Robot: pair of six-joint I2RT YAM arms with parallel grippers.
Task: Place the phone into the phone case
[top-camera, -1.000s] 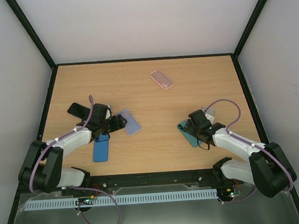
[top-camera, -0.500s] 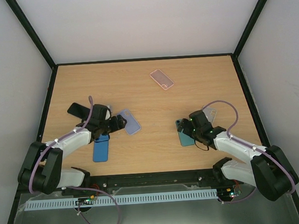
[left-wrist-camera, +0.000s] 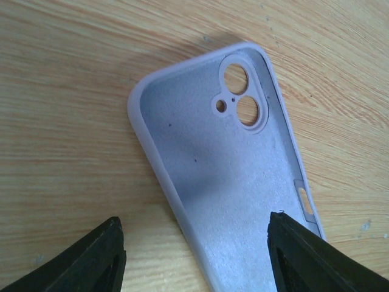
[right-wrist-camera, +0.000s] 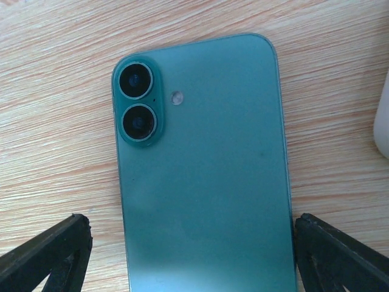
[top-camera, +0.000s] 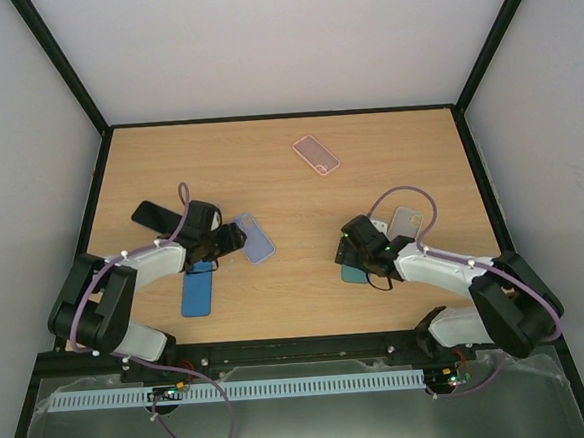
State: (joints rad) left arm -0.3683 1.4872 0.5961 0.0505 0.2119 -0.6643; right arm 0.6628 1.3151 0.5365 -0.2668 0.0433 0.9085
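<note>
A teal phone (right-wrist-camera: 200, 176) lies back up on the wooden table, its two camera lenses at the far end. My right gripper (right-wrist-camera: 194, 267) is open and straddles its near end, with the right finger close to the phone's edge. In the top view the right gripper (top-camera: 358, 248) covers most of the phone (top-camera: 351, 273). A lavender phone case (left-wrist-camera: 225, 164) lies hollow side up. My left gripper (left-wrist-camera: 197, 261) is open, with the right finger over the case and the left finger off its left side. In the top view the left gripper (top-camera: 229, 241) sits at the case's (top-camera: 257, 238) left side.
A blue phone (top-camera: 199, 289) lies under the left arm. A black flat object (top-camera: 151, 214) lies to its far left. A pink case (top-camera: 316, 155) lies at the far middle. A clear case (top-camera: 405, 219) lies behind the right arm, and its white edge (right-wrist-camera: 383, 121) shows beside the teal phone.
My right gripper has swung left and stayed over the teal phone, which has shifted a little left and nearer. The left gripper has stayed at the lavender case.
</note>
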